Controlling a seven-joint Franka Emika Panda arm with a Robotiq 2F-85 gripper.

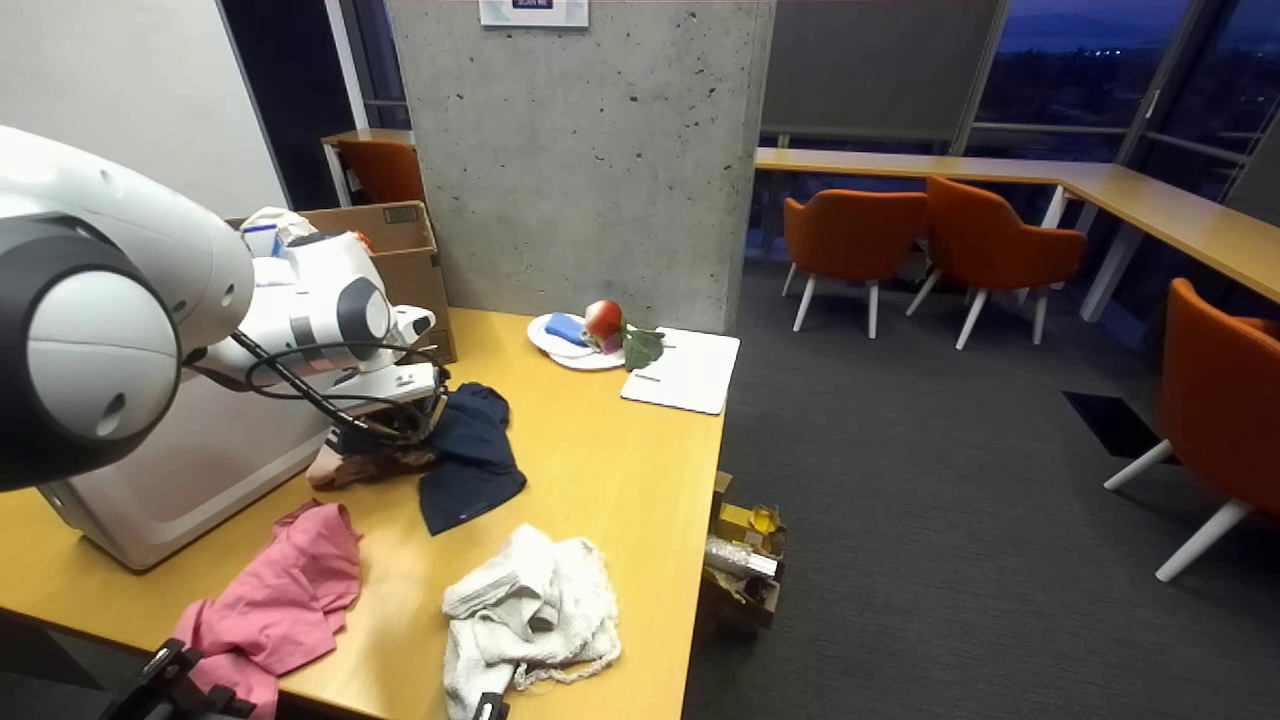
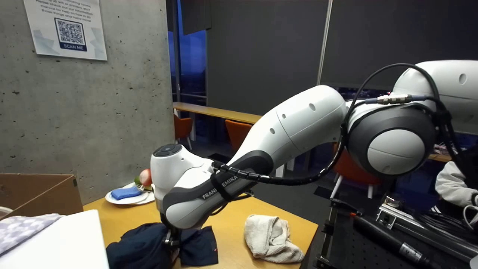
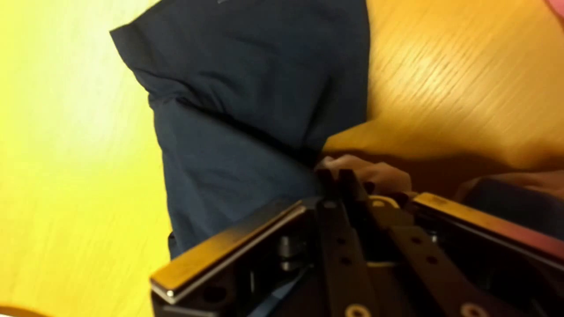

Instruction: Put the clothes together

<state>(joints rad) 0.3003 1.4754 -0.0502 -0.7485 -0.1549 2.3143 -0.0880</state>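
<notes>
On the yellow wooden tabletop (image 1: pixel 600 470) lies a rumpled navy cloth garment (image 1: pixel 475 455), the black metal gripper (image 3: pixel 336 174) at its edge, jaws nearly together, catch unclear: likely the grasping step, next wanting a test lift.

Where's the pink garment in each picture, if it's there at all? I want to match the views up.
In an exterior view: the pink garment lies at lower left.
In an exterior view: not visible; the navy garment is at the bottom, left of centre.
Wrist view: what looks like a sliver of the pink garment, in the top right corner.
Shared landmark: the navy garment, visible in all three views.
</notes>
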